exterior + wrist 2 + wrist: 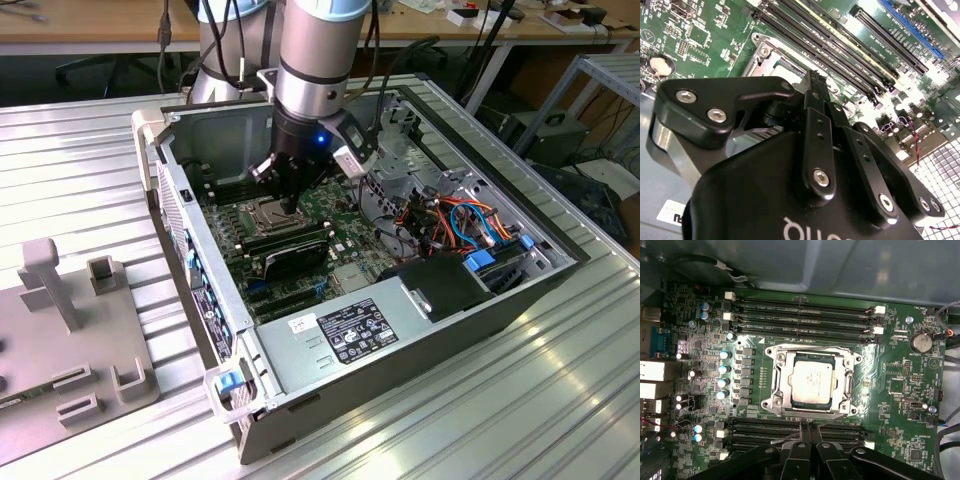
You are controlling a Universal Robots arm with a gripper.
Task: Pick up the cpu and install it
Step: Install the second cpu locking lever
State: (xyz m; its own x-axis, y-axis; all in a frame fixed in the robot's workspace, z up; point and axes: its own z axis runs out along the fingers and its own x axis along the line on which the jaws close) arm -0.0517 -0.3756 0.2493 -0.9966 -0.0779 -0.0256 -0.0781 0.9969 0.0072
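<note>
cpu (811,381) sits seated in socket (775,400); gripper (810,429) just beside socket, fingers clenched together, holding nothing.

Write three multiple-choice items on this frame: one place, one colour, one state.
1. Where is the small square cpu with the silver-grey metal top?
A) in the metal-framed socket on the large flat circuit board
B) held by the black gripper
C) loose on the circuit board, off the socket

2. What colour is the circuit board?
A) blue
B) green
C) red

3. What state is the gripper in?
A) open around the cpu
B) shut on the cpu
C) shut, holding nothing

Answers: 1 A, the first wrist view shows the cpu framed by the socket. 2 B, the board is green in both wrist views. 3 C, the fingertips meet beside the socket, clear of the cpu.
</note>
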